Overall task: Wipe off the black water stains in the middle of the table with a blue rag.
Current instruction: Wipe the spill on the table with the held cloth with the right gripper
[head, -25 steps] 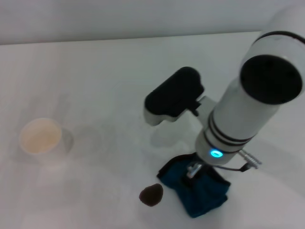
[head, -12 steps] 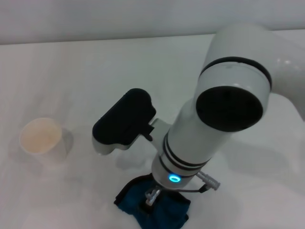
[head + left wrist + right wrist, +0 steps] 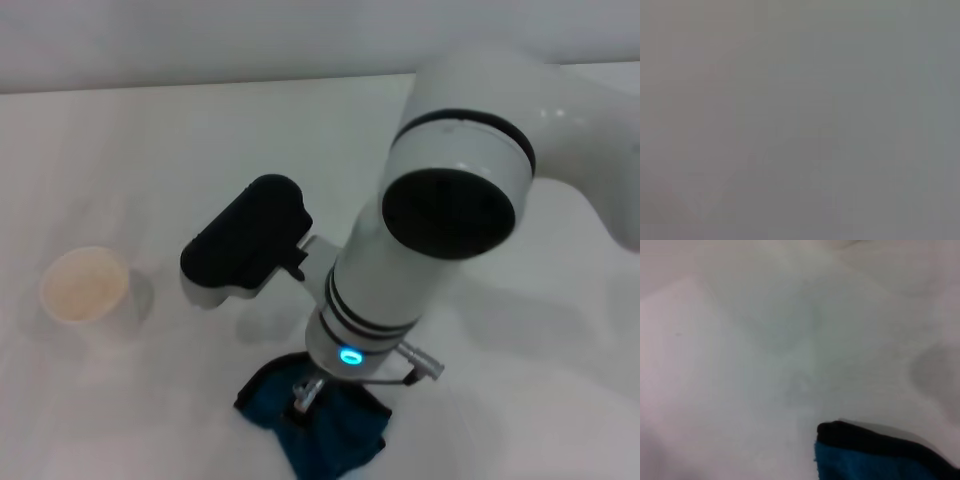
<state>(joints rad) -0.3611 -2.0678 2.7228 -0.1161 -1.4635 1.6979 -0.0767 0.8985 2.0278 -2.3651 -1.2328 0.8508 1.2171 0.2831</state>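
White table [image 3: 150, 150], right claw [image 3: 305, 398] on blue rag [image 3: 330, 440].

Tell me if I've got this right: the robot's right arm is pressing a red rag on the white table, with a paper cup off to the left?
Nearly. The rag is blue, not red, as the head view shows. The right arm does press it on the table, and the cup stands off to the left.
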